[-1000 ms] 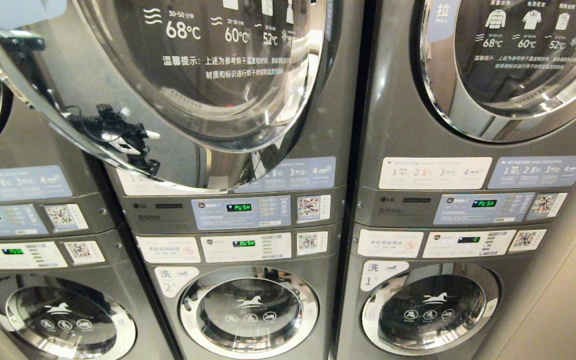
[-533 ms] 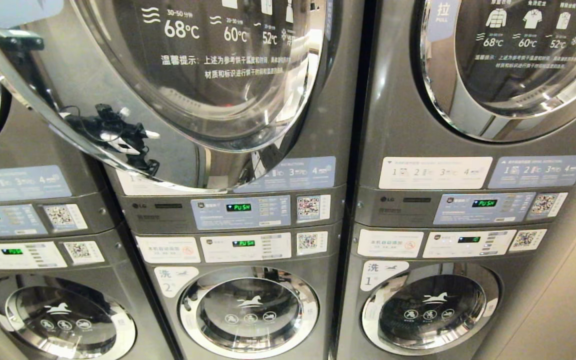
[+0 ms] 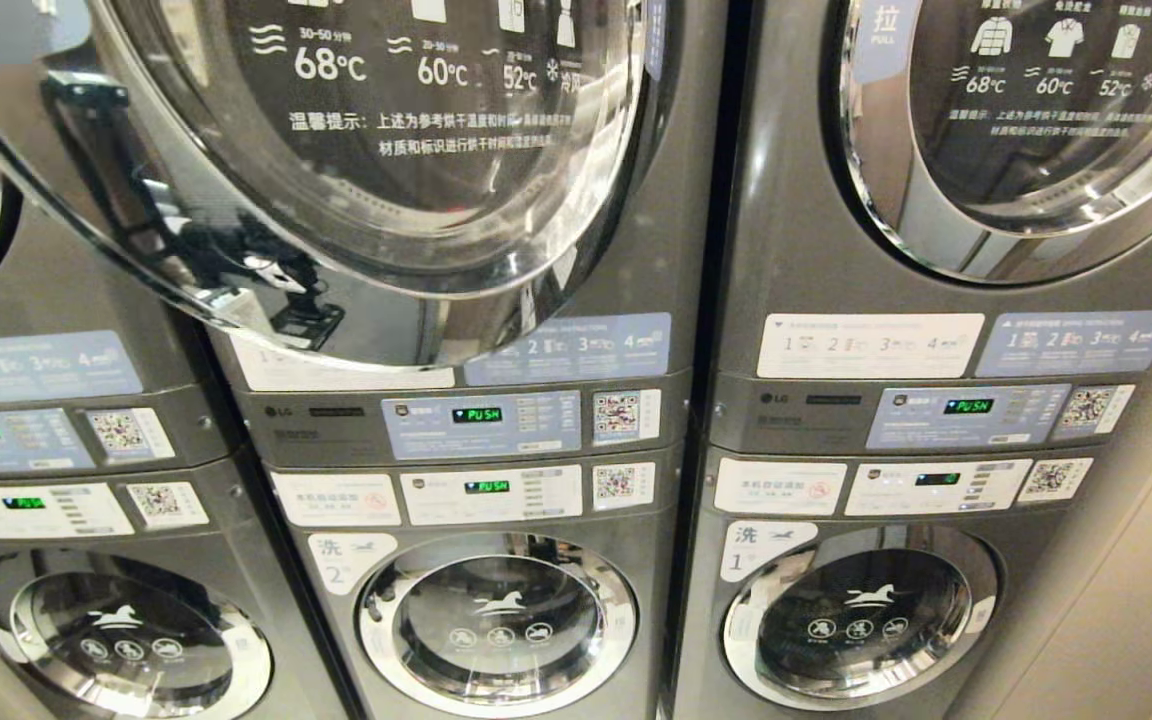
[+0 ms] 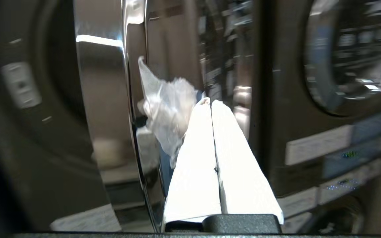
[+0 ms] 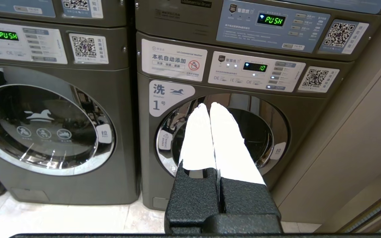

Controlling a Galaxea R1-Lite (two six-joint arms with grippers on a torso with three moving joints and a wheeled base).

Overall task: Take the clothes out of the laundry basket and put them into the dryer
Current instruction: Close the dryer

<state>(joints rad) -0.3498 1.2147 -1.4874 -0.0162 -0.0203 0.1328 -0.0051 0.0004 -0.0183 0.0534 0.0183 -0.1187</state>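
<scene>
With the dryer door [image 3: 356, 170] ajar and no clothes or basket visible, loading seemed over; left hand [image 4: 209, 102] and right hand [image 5: 209, 105] were both pressed closed, empty.

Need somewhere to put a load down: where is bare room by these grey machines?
Bare: the pale tiled floor in front of the two grey lower washers. Crowded: up top, the chrome-rimmed glass dryer door stands swung out, with the shut left gripper beside its rim. The right gripper hangs parked low.
</scene>
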